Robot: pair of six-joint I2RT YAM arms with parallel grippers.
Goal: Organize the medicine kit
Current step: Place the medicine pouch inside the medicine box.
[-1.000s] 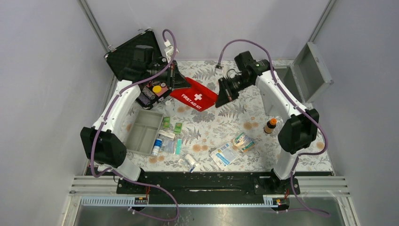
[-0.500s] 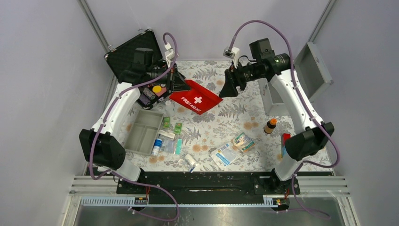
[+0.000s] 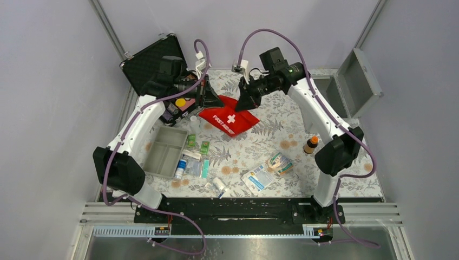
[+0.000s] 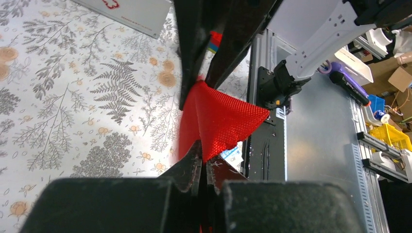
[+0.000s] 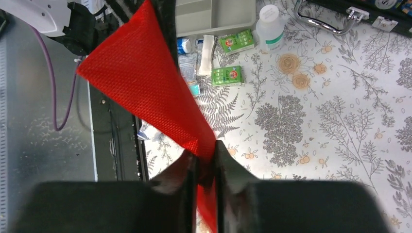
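Note:
The red first-aid pouch [image 3: 230, 119] hangs between my two grippers above the back middle of the table. My left gripper [image 3: 215, 102] is shut on its left edge, and the left wrist view shows the red fabric [image 4: 218, 116] pinched in the left gripper [image 4: 204, 158]. My right gripper [image 3: 242, 104] is shut on the other edge, with red fabric [image 5: 145, 82] clamped in the right gripper [image 5: 206, 155]. The silver-grey medicine kit [image 3: 354, 81] stands open at the back right, lid up, partly behind the right arm.
A black foam-lined case [image 3: 151, 59] lies open at the back left. A grey tray [image 3: 165, 151] sits at the left, with green packets [image 3: 204, 146] and small bottles beside it. A brown bottle [image 3: 310, 144] and packets [image 3: 260, 177] lie near the front right.
My right gripper moved a little left and up, still shut on the pouch's edge. The pouch is still held up off the table between both grippers.

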